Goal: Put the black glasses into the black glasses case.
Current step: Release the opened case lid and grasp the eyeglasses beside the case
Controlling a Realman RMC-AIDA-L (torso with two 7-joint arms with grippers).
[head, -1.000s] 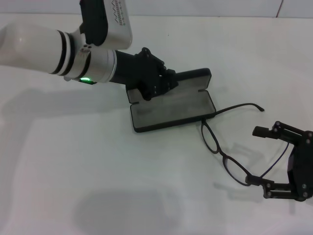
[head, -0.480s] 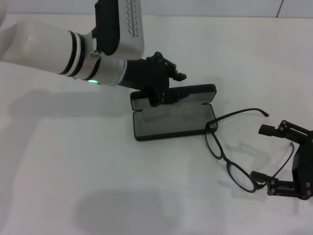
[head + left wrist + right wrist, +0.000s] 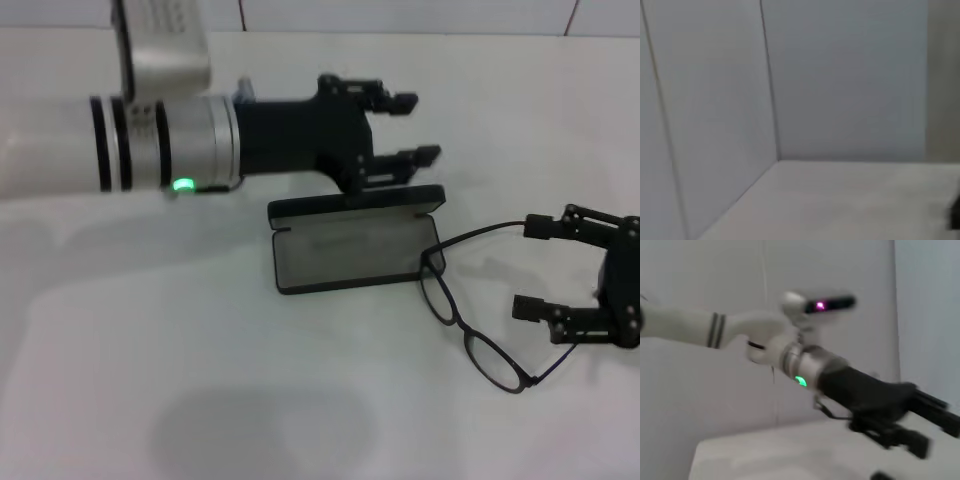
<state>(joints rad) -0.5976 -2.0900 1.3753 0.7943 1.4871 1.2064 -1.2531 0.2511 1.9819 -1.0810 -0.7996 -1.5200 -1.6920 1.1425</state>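
Head view: the thin-framed black glasses (image 3: 470, 320) lie on the white table (image 3: 200, 380), one lens touching the 3 o'clock end of the open, grey-lined black glasses case (image 3: 350, 245). The left gripper (image 3: 405, 128) hovers at the case's 12 o'clock, fingers spread, empty. The right gripper (image 3: 535, 268), spread, hovers above the table. Light and fragile; best grasped at the bridge.

Left wrist view: wall and white table top.

Right wrist view: the left arm alone.

The black glasses case (image 3: 352, 240) lies open — the thin black glasses (image 3: 470, 300) lie unfolded, touching its right end.
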